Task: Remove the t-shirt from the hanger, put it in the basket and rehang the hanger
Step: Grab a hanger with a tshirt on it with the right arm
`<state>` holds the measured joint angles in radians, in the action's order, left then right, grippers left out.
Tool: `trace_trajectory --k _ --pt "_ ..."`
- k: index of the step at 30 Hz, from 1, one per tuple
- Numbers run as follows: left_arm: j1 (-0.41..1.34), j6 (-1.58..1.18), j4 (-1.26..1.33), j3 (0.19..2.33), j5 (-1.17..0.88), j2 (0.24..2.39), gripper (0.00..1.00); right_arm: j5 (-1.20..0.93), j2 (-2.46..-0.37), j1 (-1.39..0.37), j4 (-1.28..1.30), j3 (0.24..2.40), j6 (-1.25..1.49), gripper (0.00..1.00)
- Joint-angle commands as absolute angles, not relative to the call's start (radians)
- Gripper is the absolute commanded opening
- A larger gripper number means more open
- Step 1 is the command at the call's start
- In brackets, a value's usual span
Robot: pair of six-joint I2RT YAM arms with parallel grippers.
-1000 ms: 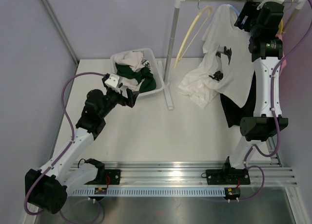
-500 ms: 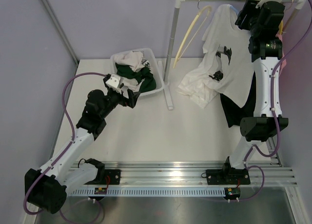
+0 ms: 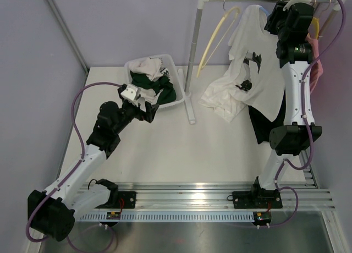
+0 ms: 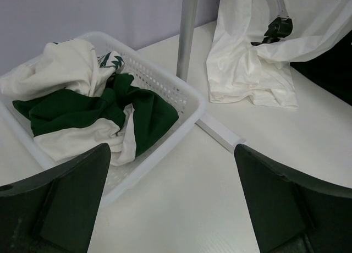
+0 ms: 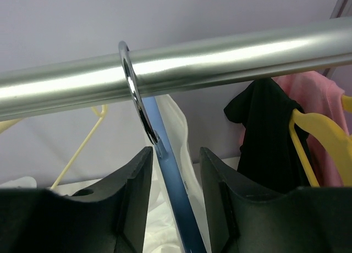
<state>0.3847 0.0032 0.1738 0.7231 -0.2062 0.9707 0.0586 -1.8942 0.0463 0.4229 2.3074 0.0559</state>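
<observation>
The right gripper [image 5: 175,164] is raised to the clothes rail [image 5: 231,55], its jaws partly drawn in and standing one on each side of the neck of the blue hanger [image 5: 179,198], just under the metal hook [image 5: 132,93] that loops over the rail. A thin gap shows on either side of the neck, so the fingers bracket it and do not clamp it. The white t-shirt [image 3: 258,71], printed with a dark motif, hangs from this hanger; its lower part trails down and lies bunched on the table [image 3: 181,148] near the foot of the rack's upright post [image 3: 193,55]. Just to the right on the rail hang a black garment [image 5: 269,137] and a pink garment [image 5: 319,99] on a yellow hanger [image 5: 322,133]. To the left an empty cream hanger [image 3: 220,36] dangles from the rail. Well apart from all this, the left gripper [image 4: 171,154] sits well above the table with its jaws spread wide and nothing between them, pointing at the near corner of a white mesh basket [image 4: 184,93]. The basket holds crumpled green and white clothes [image 4: 82,113].
</observation>
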Motion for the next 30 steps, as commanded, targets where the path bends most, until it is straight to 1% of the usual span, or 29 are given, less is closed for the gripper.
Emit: trace_trajectory --k 1,7,14,16,20,23,28,29,30 --pt "0.390 0.021 0.216 0.729 -0.201 0.973 0.99 0.037 -1.887 0.044 0.364 2.342 0.046 0.47" --pt "0.393 0.021 0.210 0.732 -0.209 0.979 0.99 0.035 -1.884 0.044 0.345 2.330 0.048 0.39" --pt "0.397 0.025 0.207 0.736 -0.204 0.988 0.99 0.026 -1.899 0.044 0.345 2.341 0.046 0.40" --pt "0.399 0.026 0.207 0.738 -0.201 0.988 0.99 0.028 -1.910 0.044 0.350 2.353 0.043 0.36" --pt "0.399 0.029 0.207 0.738 -0.199 0.986 0.99 0.021 -1.914 0.044 0.338 2.353 0.048 0.34" --pt "0.400 0.031 0.207 0.735 -0.198 0.988 0.99 0.017 -1.914 0.044 0.331 2.352 0.048 0.29" --pt "0.402 0.032 0.207 0.736 -0.196 0.991 0.99 0.008 -1.917 0.044 0.328 2.352 0.049 0.29" --pt "0.403 0.031 0.206 0.738 -0.195 0.991 0.99 0.006 -1.919 0.044 0.328 2.355 0.048 0.28" --pt "0.403 0.031 0.207 0.738 -0.195 0.991 0.99 0.005 -1.922 0.044 0.328 2.353 0.051 0.24"
